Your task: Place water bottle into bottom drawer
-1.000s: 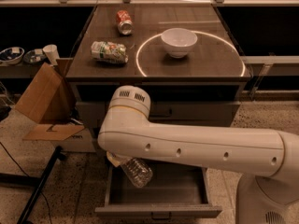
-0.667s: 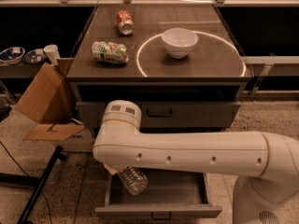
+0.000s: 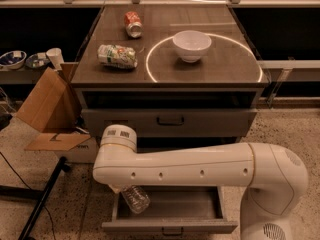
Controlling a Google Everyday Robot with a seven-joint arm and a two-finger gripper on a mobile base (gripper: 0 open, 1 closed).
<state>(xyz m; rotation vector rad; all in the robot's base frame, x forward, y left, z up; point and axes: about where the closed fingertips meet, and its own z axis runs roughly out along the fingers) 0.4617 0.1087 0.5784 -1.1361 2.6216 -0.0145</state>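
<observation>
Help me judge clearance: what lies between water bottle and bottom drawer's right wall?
Only bare floor of the bottom drawer, in camera view; gripper is hidden behind the arm above the water bottle.

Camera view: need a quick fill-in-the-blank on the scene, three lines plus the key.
1. The water bottle hangs over the left end of the open ___ drawer.
2. The red soda can lies on its ___ behind the white-and-green labelled container.
3. The gripper is hidden behind the robot's ___, right above the bottle.

Missing words: bottom; side; arm.

White arm (image 3: pixel 190 166), gold seams; jaws hidden beneath.
</observation>
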